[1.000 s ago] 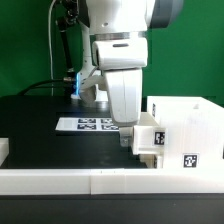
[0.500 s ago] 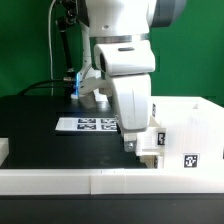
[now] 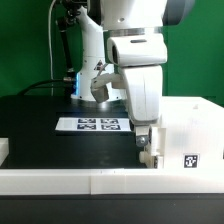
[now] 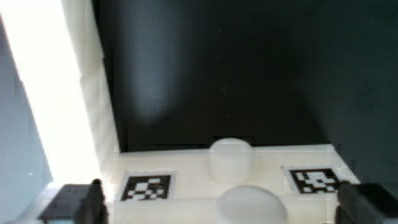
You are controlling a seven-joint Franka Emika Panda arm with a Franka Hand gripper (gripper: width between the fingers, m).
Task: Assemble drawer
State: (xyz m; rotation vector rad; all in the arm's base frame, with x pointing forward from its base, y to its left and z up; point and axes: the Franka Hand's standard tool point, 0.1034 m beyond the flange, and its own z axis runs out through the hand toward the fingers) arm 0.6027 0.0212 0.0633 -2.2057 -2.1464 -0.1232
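The drawer's white housing (image 3: 190,125) stands on the black table at the exterior view's right, with a square tag on its front. My gripper (image 3: 146,152) hangs low at the housing's near left corner, and a small tray there is mostly inside the housing. In the wrist view the gripper (image 4: 224,205) is open. Its dark fingertips (image 4: 71,205) flank the tray's white face (image 4: 192,172), which carries two square tags and a rounded knob (image 4: 233,155). Whether the fingertips touch the tray cannot be told.
The marker board (image 3: 92,125) lies flat on the table behind the gripper. A long low white rail (image 3: 100,180) runs along the table's front edge. A small white piece (image 3: 4,148) shows at the exterior view's left edge. A low white rail (image 4: 63,100) borders the dark table in the wrist view.
The arm has moved toward the exterior view's right, and the small tray has now slid further into the housing. The jaws have stayed wide apart.
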